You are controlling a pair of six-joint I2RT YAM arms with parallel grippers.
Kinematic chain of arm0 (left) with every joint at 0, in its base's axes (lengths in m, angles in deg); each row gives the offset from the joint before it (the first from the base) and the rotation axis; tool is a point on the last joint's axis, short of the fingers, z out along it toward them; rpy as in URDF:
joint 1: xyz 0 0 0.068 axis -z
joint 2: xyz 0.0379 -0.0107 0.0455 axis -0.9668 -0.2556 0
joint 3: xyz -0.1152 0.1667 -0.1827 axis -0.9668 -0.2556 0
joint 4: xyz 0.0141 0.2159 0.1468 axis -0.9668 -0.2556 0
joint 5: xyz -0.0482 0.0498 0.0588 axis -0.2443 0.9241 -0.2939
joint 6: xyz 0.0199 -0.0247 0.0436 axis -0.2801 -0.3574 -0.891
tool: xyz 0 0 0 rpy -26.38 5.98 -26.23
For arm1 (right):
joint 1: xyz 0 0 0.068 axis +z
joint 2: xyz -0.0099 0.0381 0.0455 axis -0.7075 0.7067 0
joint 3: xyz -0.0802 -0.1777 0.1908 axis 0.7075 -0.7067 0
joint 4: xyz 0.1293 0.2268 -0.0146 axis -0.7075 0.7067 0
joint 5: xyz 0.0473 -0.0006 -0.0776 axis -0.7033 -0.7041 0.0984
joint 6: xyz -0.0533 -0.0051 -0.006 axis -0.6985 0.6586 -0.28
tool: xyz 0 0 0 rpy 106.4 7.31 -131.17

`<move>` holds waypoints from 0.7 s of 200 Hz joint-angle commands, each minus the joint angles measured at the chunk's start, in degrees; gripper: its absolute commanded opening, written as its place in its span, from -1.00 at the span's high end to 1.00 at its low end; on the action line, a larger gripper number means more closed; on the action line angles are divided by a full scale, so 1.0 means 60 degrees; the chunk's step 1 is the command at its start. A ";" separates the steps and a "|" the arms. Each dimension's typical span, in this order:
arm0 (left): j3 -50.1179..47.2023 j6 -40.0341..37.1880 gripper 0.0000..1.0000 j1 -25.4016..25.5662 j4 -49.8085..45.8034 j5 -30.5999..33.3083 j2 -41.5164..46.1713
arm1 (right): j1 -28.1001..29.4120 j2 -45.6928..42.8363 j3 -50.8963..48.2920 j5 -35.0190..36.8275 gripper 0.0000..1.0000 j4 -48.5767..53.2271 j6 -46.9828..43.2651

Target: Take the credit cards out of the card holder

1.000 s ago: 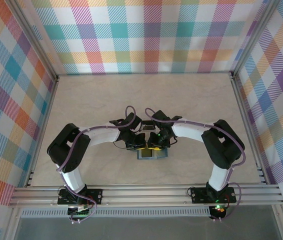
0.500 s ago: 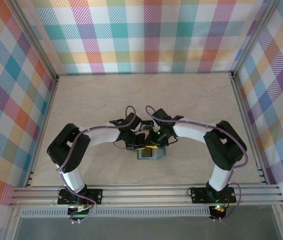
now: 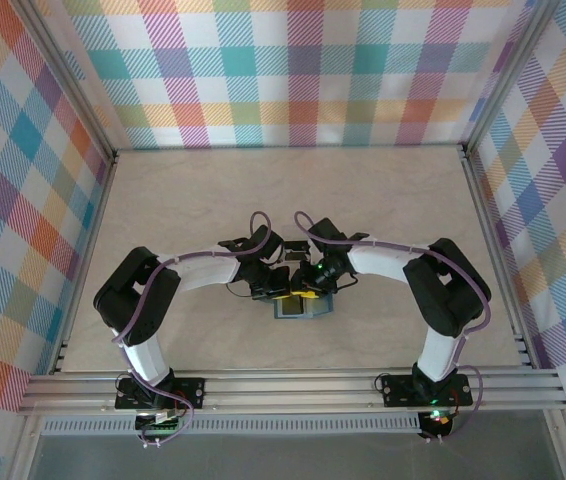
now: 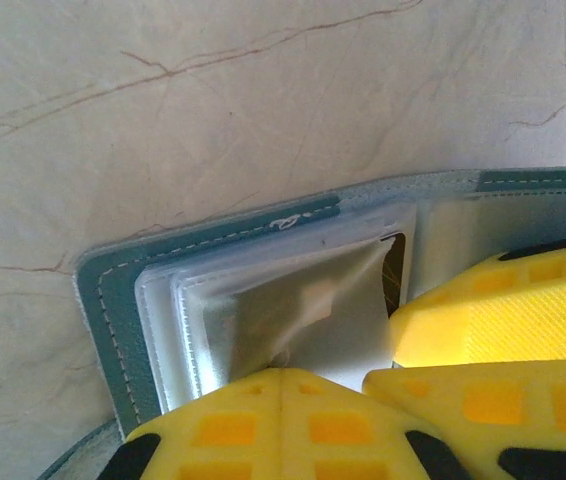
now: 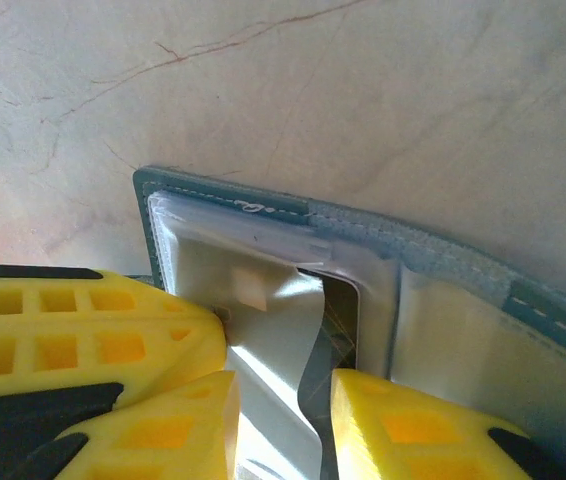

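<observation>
Wallet (image 3: 303, 311) lies open on the table (image 3: 263, 200) near its front middle, partly covered in the top view. The left wrist view adds that the left end effector (image 4: 281, 380) is clenched on a lifted clear sleeve (image 4: 293, 310) inside the wallet. The right wrist view shows the right end effector (image 5: 283, 390) released, its fingers (image 5: 423, 430) astride that sleeve, and a dark card (image 5: 341, 315) edge tucked in the sleeve's mouth.
</observation>
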 commanded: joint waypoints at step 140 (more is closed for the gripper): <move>-0.0136 -0.0113 0.90 0.0040 -0.0683 0.0349 0.0538 | 0.0120 -0.0605 0.0087 0.0945 0.41 0.0885 -0.0075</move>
